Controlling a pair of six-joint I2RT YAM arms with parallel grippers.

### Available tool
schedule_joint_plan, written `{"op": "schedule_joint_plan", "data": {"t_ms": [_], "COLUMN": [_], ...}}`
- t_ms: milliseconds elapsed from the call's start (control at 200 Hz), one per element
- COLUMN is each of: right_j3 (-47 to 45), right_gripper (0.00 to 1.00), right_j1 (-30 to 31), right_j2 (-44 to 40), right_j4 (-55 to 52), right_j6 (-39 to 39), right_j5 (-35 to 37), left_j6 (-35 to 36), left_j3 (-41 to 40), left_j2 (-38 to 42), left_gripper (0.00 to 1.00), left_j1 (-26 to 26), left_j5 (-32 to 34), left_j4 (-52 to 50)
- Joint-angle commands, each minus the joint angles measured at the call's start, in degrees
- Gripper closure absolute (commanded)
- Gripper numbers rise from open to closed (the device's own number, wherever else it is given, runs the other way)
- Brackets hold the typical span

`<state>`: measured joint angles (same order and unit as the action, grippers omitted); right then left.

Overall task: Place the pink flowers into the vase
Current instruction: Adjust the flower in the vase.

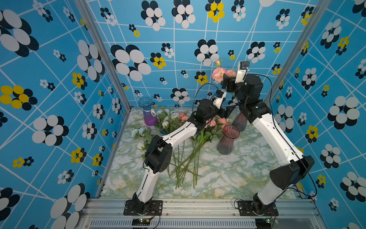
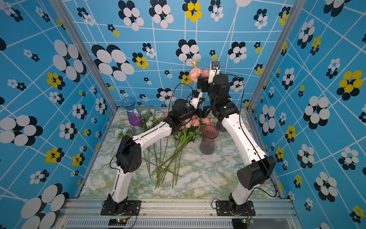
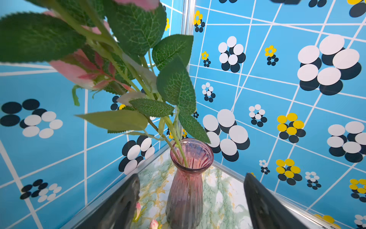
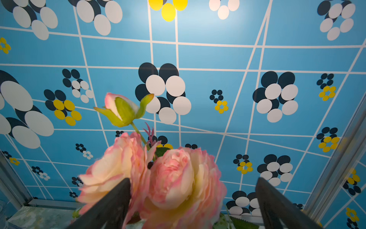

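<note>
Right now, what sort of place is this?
Likely a robot test cell, not a home: patterned blue walls on aluminium posts, two arms bolted to a front rail, and a marble-print tabletop.

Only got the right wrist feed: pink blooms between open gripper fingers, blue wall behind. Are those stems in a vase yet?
Observer: Yes. The left wrist view shows the pink flowers standing with their stems in the mouth of a ribbed pink vase.
Operator: Left gripper holding anything?
Observer: No. The left gripper is open, with one finger on each side of the vase, touching neither it nor the stems.
Operator: Any pinks left?
Observer: Yes. In both top views, loose pink flowers lie on the table.
</note>
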<state>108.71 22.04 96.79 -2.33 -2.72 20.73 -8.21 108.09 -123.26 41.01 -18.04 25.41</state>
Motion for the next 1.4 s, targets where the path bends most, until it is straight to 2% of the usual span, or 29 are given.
{"op": "schedule_joint_plan", "data": {"t_ms": [0,125,235,470,660,994,1199,1394], "right_j3": [0.95,-2.01,-0.66,1.78,-0.6,3.82,9.5,20.05], "right_gripper": [0.01,0.01,0.01,0.01,0.01,0.04,0.03,0.01], "right_j1": [0.46,0.55,0.64,1.21,1.51,2.43,2.87,2.96], "right_j2": [-0.76,-2.31,-1.61,-0.4,-0.84,4.4,10.32,19.0], "right_j4": [4.43,11.37,7.18,5.93,9.16,12.19,13.45,11.81], "right_j6": [-0.36,-6.18,-7.03,-8.58,-10.43,-14.38,-16.95,-19.11], "right_j5": [4.97,12.08,7.4,11.8,10.54,12.9,11.24,9.11], "left_j6": [1.12,0.8,0.61,1.02,0.88,-0.03,-0.93,-1.44], "left_j3": [-3.07,-7.17,-10.08,-16.56,-20.49,-26.44,-30.69,-37.59], "left_j2": [3.73,6.26,8.14,12.61,15.15,19.3,21.84,26.73], "left_gripper": [0.13,0.1,0.08,0.06,0.03,0.0,0.0,0.0], "left_j1": [-0.92,-1.85,-2.34,-3.13,-4.01,-6.33,-7.68,-8.67], "left_j5": [0.02,0.19,0.45,1.55,1.61,1.7,1.84,5.17], "left_j4": [1.25,2.47,3.53,5.14,5.79,6.32,6.25,4.13]}}
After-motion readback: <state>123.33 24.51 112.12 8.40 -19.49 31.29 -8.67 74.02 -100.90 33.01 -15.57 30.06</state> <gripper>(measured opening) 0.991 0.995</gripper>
